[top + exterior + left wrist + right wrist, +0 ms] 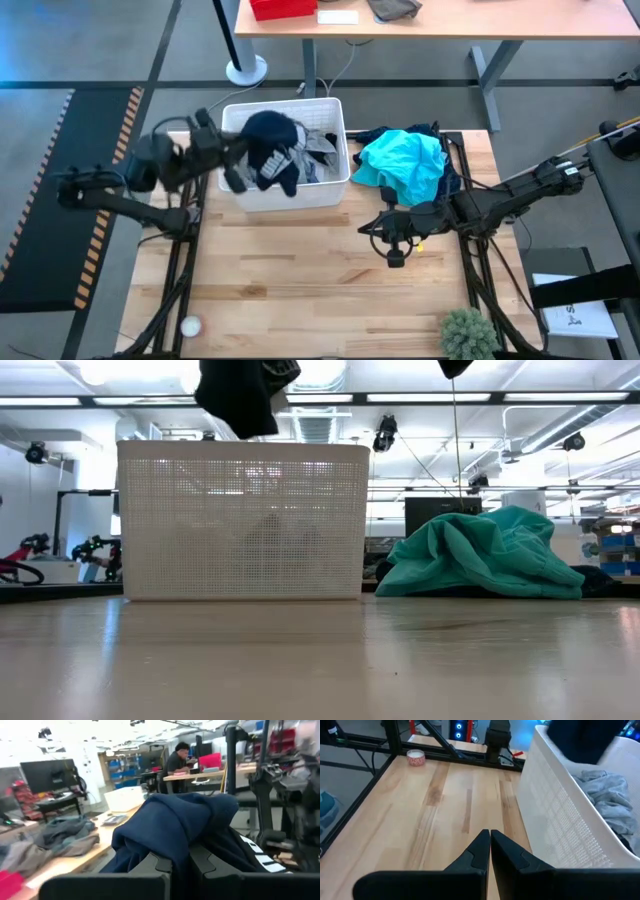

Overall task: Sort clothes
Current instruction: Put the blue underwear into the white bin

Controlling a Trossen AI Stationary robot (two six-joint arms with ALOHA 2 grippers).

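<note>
The white basket sits near the back of the wooden tabletop, and everything here is told from it.

To the left of the basket and reaching over it is the left pincer. It is shut tight on a navy garment with white stripes. The garment hangs in the air just above the basket, not touching the clothes inside. In the left wrist view the two dark fingers press together with the navy cloth bunched up between them.

Inside the basket there are more clothes to sort. A grey garment lies on top at the right side, and there may be more under it, but that cannot be seen.

To the right of the basket, on the tabletop, is a pile. A teal garment lies on top, with dark cloth peeking out under it. This looks like the place where sorted clothes go.

In front of that pile, still to the right of the basket, the right pincer waits above bare wood. Its fingers are closed together and hold nothing.

So the job looks part done. Some clothes are out in the pile, one is lifted, and some are left in the basket.
</note>
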